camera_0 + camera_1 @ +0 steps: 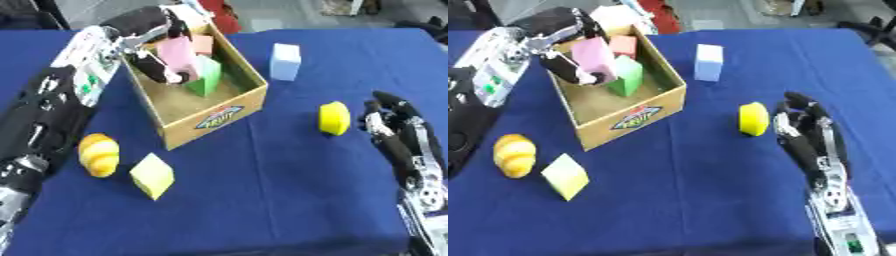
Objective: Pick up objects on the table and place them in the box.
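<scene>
The open cardboard box (214, 117) stands at the upper middle of the blue table. Inside it are a green block (206, 75) and a salmon block (203, 44). My left hand (156, 65) reaches over the box from the left, fingers curled round a pink block (179, 54) held within the box's opening. On the cloth lie a pale blue block (285, 61), a yellow rounded piece (334, 118), a yellow-green cube (152, 175) and an orange-yellow croissant-shaped piece (99, 154). My right hand (802, 135) hovers open just right of the yellow rounded piece, holding nothing.
The blue cloth (280, 200) covers the table down to its front edge. My left forearm (52, 110) lies along the left side, close to the croissant-shaped piece. Red and white things (219, 15) stand behind the box.
</scene>
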Tool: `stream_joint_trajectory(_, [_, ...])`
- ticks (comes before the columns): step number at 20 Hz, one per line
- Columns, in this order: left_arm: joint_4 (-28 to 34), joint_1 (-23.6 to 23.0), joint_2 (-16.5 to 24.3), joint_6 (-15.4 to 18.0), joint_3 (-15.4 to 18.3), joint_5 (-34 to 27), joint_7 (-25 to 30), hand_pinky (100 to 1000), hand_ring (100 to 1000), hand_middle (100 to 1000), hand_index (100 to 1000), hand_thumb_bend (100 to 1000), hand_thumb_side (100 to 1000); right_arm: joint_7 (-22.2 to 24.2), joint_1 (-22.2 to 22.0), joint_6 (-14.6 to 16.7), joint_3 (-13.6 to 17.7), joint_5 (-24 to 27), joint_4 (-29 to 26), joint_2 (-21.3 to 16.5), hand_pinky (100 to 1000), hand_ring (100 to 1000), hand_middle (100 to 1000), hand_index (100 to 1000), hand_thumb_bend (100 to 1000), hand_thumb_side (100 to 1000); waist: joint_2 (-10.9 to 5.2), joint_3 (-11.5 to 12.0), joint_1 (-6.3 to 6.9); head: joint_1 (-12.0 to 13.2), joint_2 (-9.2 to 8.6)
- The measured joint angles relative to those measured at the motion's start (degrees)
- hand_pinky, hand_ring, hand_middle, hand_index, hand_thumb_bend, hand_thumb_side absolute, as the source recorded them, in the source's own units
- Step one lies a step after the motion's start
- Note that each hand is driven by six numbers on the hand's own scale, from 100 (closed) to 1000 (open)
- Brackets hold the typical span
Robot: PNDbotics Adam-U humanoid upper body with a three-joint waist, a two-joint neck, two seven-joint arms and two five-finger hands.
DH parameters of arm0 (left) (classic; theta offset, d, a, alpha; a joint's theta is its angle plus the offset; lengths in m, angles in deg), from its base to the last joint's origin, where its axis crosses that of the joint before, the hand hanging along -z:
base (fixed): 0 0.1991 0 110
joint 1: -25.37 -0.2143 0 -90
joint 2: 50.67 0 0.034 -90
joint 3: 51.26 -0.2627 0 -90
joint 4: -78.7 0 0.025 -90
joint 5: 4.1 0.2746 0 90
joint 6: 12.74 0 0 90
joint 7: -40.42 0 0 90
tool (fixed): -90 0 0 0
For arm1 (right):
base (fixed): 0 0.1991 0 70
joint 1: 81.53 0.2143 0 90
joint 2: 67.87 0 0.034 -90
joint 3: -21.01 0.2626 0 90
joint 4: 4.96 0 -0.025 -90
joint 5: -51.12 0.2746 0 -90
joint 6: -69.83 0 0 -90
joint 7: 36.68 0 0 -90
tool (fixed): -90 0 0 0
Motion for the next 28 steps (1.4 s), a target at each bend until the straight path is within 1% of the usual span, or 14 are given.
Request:
stream_joint_trajectory(2, [0.5,-0.1,0.2,0.4,0.0,-0.2,1.1,836,835,844,927,610,594,0.0,0.0,0.0,0.0,0.0,0.0,0.0,570,587,657,787,100,405,0.0,0.2,0.0,0.0,0.0])
stream_joint_trajectory(3, [1.0,-0.3,0.6,0.5,0.2,-0.5,1.5,843,847,857,937,582,632,0.0,0.0,0.0,0.0,0.0,0.0,0.0,570,587,657,786,100,399,0.0,0.3,0.0,0.0,0.0])
stream_joint_trajectory(4, [1.7,-0.5,1.1,0.5,0.4,-0.9,1.8,846,850,861,940,637,623,0.0,0.1,0.0,0.0,0.0,0.0,0.0,570,587,657,786,100,407,0.0,0.5,0.0,0.0,0.0])
stream_joint_trajectory(5, [2.6,-0.6,1.7,0.4,0.7,-1.5,2.0,837,840,852,933,636,619,0.0,0.1,0.0,0.0,0.0,0.0,0.0,571,587,657,787,100,408,0.01,0.7,0.0,0.0,-0.01])
stream_joint_trajectory(6, [3.7,-0.7,2.5,0.3,1.1,-2.1,2.2,814,810,820,909,627,607,0.0,0.1,0.0,0.0,0.0,0.0,0.0,571,588,657,787,100,408,0.01,0.9,0.0,0.0,-0.01])
stream_joint_trajectory(8, [6.0,-1.2,4.2,0.4,1.5,-3.9,3.1,785,735,754,875,573,522,0.0,0.1,0.0,0.0,0.0,0.0,0.0,571,588,658,787,100,409,0.02,1.0,0.0,-0.1,-0.02])
stream_joint_trajectory(11, [10.5,-2.7,7.8,1.5,1.7,-7.7,7.0,787,730,749,869,531,391,0.0,0.2,0.0,0.1,0.0,0.1,0.0,571,588,658,787,100,409,0.04,1.2,0.0,-0.3,-0.04])
stream_joint_trajectory(12, [12.1,-3.4,9.4,2.0,1.7,-8.9,8.9,787,730,746,864,528,367,0.0,0.2,0.0,0.1,0.0,0.1,0.0,571,588,658,787,100,410,0.05,1.3,0.0,-0.3,-0.04])
stream_joint_trajectory(15, [16.6,-6.2,14.6,2.8,1.8,-11.8,14.4,786,728,744,862,537,343,0.0,0.3,0.0,0.4,0.0,0.2,0.0,571,588,658,787,100,410,0.06,1.9,0.06,-0.7,-0.05])
stream_joint_trajectory(18, [20.0,-9.6,18.9,2.6,1.8,-13.7,18.4,785,733,750,867,550,357,0.0,0.5,0.0,0.4,0.0,0.4,0.0,571,588,658,787,100,411,0.06,2.3,0.33,-1.1,-0.07])
stream_joint_trajectory(21, [22.1,-13.0,21.8,1.8,1.5,-15.4,21.3,790,743,769,877,572,382,-0.1,0.5,0.1,0.5,0.0,0.4,-0.1,571,588,658,787,100,411,0.06,2.5,0.39,-1.3,-0.08])
stream_joint_trajectory(23, [22.5,-14.4,22.7,1.1,0.9,-16.0,22.4,799,757,789,896,588,409,-0.1,0.5,0.1,0.6,0.0,0.4,-0.1,571,587,658,787,100,411,0.06,2.5,0.39,-1.3,-0.08])
stream_joint_trajectory(25, [22.6,-15.8,23.0,0.6,0.0,-16.1,23.1,802,760,791,895,581,404,-0.2,0.6,0.1,0.7,0.0,0.4,-0.1,571,587,657,787,100,411,0.06,2.5,0.39,-1.3,-0.09])
stream_joint_trajectory(28, [22.5,-17.5,23.0,0.0,-1.2,-16.2,23.6,809,770,805,898,593,401,-0.2,0.6,0.2,0.7,0.0,0.4,-0.1,571,587,658,787,100,412,0.06,2.5,0.39,-1.3,-0.1])
